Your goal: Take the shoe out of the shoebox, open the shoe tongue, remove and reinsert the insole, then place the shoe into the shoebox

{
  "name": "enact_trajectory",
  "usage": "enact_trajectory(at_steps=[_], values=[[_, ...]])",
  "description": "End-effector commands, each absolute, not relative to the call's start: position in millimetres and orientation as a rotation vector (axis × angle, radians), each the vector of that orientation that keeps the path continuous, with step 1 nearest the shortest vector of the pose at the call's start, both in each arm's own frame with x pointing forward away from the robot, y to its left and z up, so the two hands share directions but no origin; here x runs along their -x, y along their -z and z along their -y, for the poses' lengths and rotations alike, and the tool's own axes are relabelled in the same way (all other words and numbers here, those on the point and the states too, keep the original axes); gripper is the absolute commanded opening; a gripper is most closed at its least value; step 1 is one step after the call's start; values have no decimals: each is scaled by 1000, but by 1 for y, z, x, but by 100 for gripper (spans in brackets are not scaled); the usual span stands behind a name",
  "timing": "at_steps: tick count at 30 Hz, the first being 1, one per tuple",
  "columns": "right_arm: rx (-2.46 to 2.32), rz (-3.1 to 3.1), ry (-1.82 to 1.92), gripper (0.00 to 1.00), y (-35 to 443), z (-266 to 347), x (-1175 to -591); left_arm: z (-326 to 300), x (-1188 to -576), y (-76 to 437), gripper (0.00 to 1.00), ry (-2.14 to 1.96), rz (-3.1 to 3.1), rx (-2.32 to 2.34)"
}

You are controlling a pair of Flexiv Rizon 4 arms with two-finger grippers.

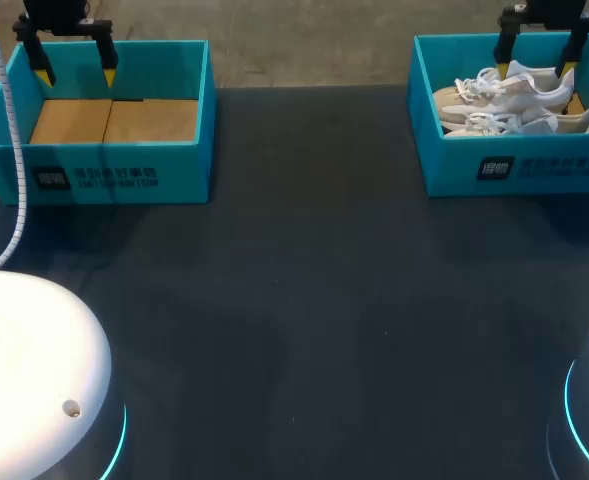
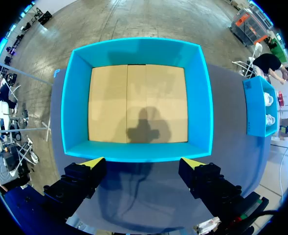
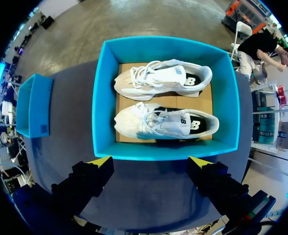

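Inside the shoebox [image 1: 534, 165], shoes [image 1: 514, 92] lie crosswise, toes left; left hand [image 1: 75, 75], right hand [image 1: 533, 62] spread.

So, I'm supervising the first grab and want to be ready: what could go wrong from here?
The near shoe and far shoe lie close together, so the right jaws, open above the shoebox, might pinch both or wedge between them. Loose laces could snag a yellow tip. The near shoe also sits close to the box wall, leaving little finger room.

Head high behind, left wrist above box [image 2: 75, 98], right above shoebox [image 3: 103, 98]
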State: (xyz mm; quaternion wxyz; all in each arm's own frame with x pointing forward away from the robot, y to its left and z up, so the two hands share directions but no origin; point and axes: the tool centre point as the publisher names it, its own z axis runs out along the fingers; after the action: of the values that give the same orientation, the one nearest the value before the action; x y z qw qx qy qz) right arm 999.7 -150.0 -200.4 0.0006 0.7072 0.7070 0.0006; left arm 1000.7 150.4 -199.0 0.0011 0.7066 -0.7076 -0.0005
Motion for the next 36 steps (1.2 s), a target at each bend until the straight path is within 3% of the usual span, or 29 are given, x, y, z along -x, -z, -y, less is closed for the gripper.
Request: enact_trajectory(at_steps=[1, 19, 36], values=[[-2221, -2220, -2, 100, 200, 150, -1000, -150, -1001, 199, 100, 2, 2221, -2219], [-2208, -2214, 4, 100, 200, 153, -1000, -150, -1001, 199, 100, 2, 2221, -2219], [-2234, -2179, 90, 100, 247, 244, -1007, -150, -1001, 199, 100, 2, 2221, -2219]])
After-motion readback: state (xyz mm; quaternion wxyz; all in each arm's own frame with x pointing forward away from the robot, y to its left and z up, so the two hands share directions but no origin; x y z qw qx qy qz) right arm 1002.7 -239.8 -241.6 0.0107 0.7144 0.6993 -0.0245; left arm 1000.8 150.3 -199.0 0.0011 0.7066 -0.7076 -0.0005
